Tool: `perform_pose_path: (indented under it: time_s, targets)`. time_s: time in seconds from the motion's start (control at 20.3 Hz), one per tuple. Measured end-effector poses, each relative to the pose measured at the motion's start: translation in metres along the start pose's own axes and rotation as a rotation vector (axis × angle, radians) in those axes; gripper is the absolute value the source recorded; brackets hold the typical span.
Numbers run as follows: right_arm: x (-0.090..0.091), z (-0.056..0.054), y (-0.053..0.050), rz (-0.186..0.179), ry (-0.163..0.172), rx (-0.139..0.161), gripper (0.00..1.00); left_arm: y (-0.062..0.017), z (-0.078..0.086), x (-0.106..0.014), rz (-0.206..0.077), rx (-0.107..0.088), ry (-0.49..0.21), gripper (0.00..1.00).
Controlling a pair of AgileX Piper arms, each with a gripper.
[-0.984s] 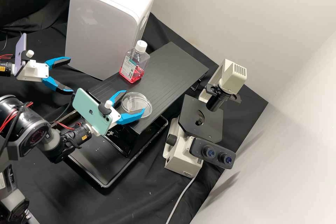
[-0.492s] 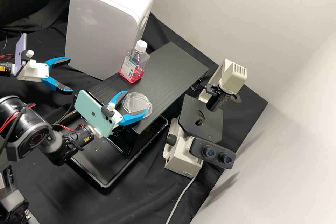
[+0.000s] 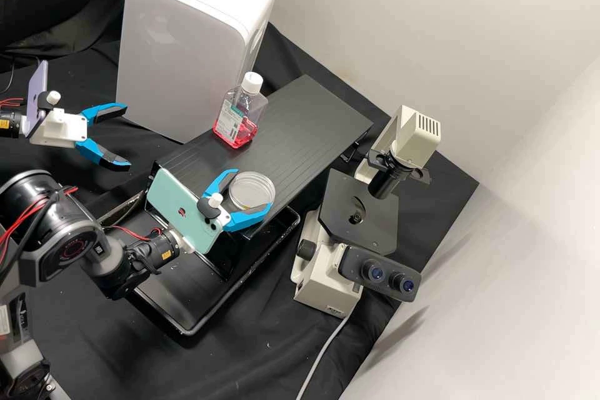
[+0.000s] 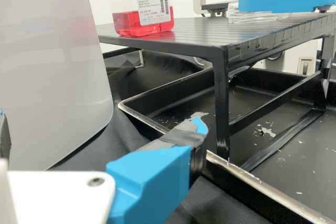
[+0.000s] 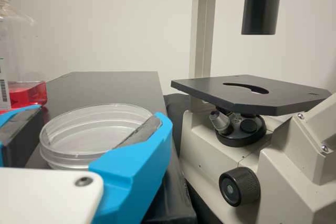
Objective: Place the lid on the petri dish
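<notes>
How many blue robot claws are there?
2. The right gripper is at the black shelf, closed around the petri dish. The left gripper hangs open beside the white box.

The raised black rack (image 3: 300, 119) has bare room between the flask (image 3: 239, 114) midway along its edge by the white cabinet and the petri dish (image 3: 251, 190) at its near edge, which the right gripper (image 3: 252, 189) clasps. The microscope (image 3: 369, 219) crowds one side of the rack. The white cabinet (image 3: 187, 37) walls the other side, near the left gripper (image 3: 125, 135), which hangs over the open black-draped surface (image 3: 281, 350).
</notes>
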Motion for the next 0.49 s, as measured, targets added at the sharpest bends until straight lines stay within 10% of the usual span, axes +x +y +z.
perform_pose_path:
  time_s: [0.25,0.3,0.49]
  targets:
    - [0.0014,-0.0006,-0.0001,-0.005,0.001,0.015,0.00,0.0000,0.0000,0.0000,0.000,0.000,0.000,1.00]
    - [0.0019,-0.0004,-0.0004,-0.010,-0.003,0.022,1.00,0.0000,0.0000,0.0000,0.000,0.000,0.000,1.00]
    - [0.0024,-0.0024,-0.0063,-0.048,-0.011,0.024,1.00,0.0000,0.0000,0.0000,0.000,0.000,0.000,1.00]
